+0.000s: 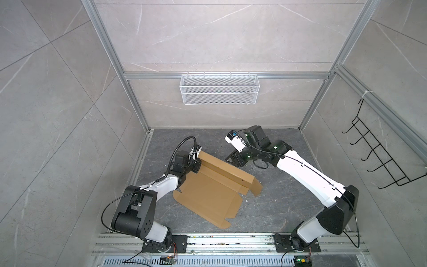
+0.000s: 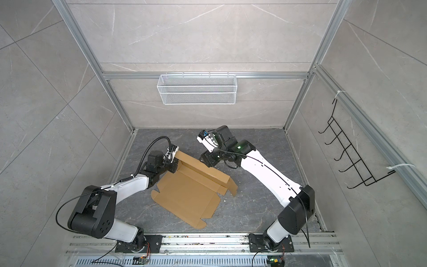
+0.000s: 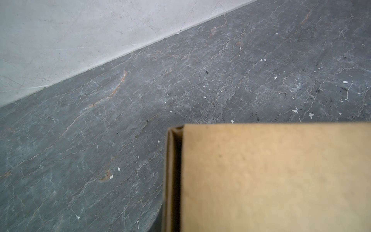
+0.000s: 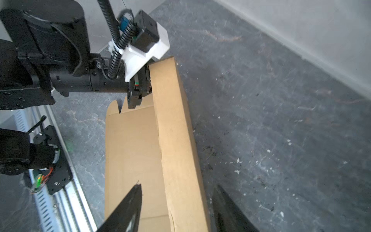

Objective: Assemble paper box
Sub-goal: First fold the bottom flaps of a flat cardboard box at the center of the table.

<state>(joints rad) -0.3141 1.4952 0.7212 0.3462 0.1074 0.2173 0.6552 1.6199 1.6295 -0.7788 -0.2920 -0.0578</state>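
The paper box (image 1: 208, 196) (image 2: 187, 196) is a brown cardboard sheet lying on the dark marble floor, with its far long wall (image 1: 226, 171) folded up. My left gripper (image 1: 198, 164) (image 2: 175, 164) is shut on the left end of that wall, seen in the right wrist view as black jaws (image 4: 143, 84) against the cardboard. The left wrist view shows the cardboard close up, with its fingers hidden. My right gripper (image 1: 232, 159) (image 2: 204, 159) (image 4: 178, 185) is open and hovers above the wall (image 4: 174, 120) without touching it.
A white wire mesh basket (image 1: 219, 89) hangs on the back wall rail. A black wire hook rack (image 1: 381, 157) is fixed to the right wall. Aluminium rails (image 1: 231, 242) carry both arm bases at the front. Small white flecks (image 4: 237, 160) dot the floor.
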